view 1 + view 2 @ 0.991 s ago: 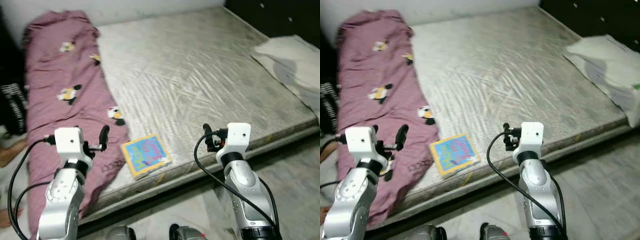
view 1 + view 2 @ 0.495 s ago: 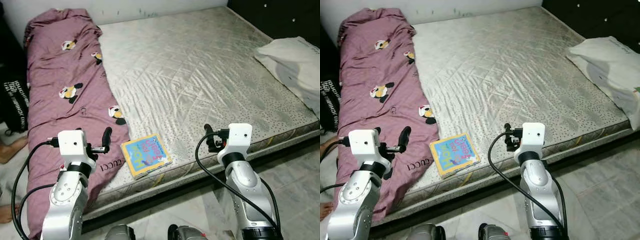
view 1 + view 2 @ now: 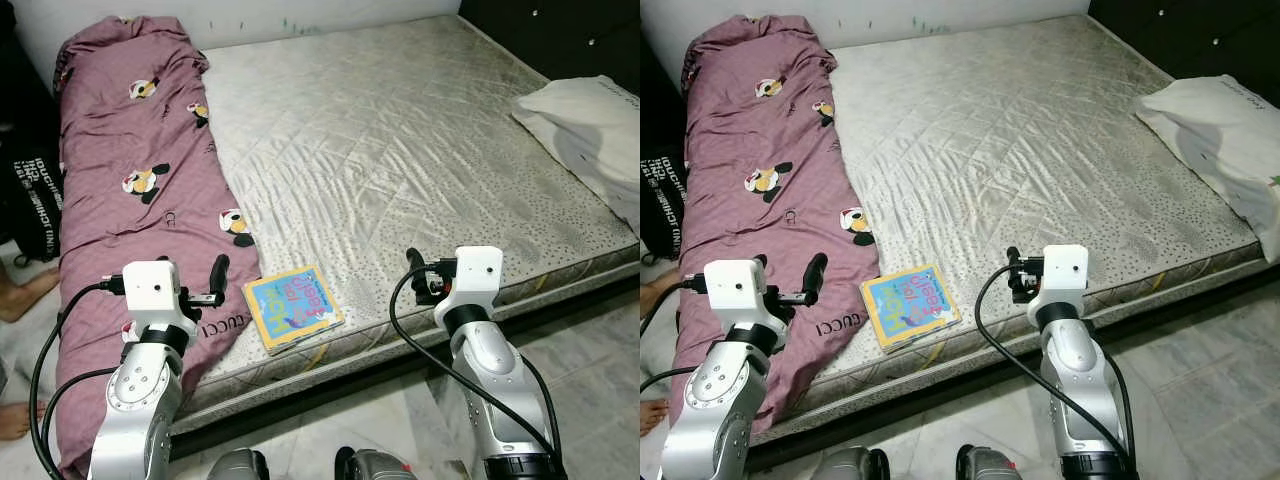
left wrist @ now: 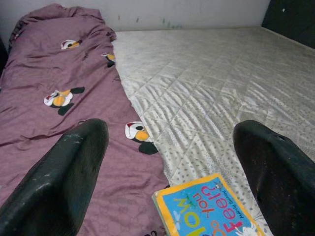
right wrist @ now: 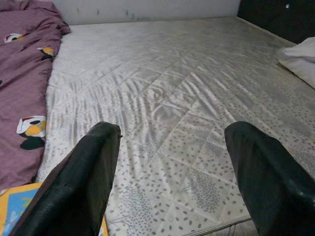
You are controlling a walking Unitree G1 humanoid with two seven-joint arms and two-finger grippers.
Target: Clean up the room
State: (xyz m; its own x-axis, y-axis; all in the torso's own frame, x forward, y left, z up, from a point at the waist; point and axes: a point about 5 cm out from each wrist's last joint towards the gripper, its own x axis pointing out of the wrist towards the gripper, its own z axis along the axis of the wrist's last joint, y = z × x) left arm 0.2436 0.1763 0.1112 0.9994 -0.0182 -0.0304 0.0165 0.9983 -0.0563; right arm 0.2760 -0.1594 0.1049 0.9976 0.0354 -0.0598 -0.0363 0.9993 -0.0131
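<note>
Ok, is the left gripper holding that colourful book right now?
No, the left gripper is open and empty, and the book lies flat on the mattress beside the purple blanket.

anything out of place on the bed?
Yes. A children's book lies askew at the near edge of the bare mattress. The maroon blanket is bunched along its left side, spilling over the edge. A pillow overhangs the right side.

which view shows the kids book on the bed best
The left eye view: the book lies whole and unblocked near the mattress edge. The right eye view matches. The left wrist view cuts off its lower part; the right wrist view catches one corner.
</note>
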